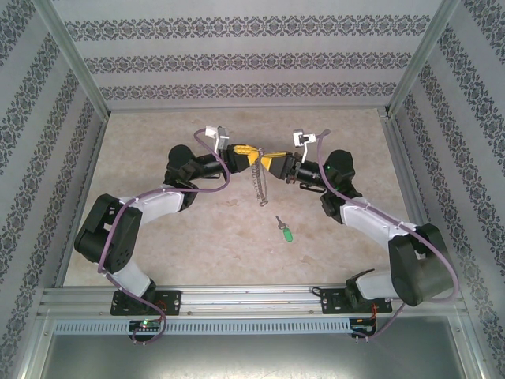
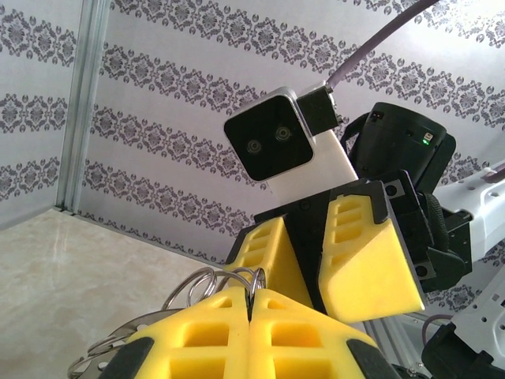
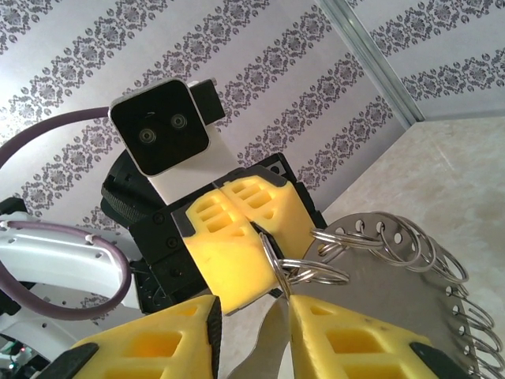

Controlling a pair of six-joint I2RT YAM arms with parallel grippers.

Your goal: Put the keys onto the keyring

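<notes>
The keyring [image 1: 259, 184] is being pinched by the left gripper [image 1: 249, 151], jaws pressed together; the right gripper [image 1: 267, 160] is being seen part-spread beside it, grip unclear. The key [image 1: 285, 230] is being left on the table [image 1: 213, 246] at five o'clock, blade toward eleven, nearer the right arm.

Two robot arms, left [image 1: 150, 204] and right [image 1: 371, 219], show white shells over bulky black joints, each trailed by a looping purple cable [image 1: 211, 162]. Blocky yellow fingers [image 2: 363, 260] with moulded slots tip both, beneath a white-cased, black-faced twin-lens camera [image 3: 162, 130].
</notes>
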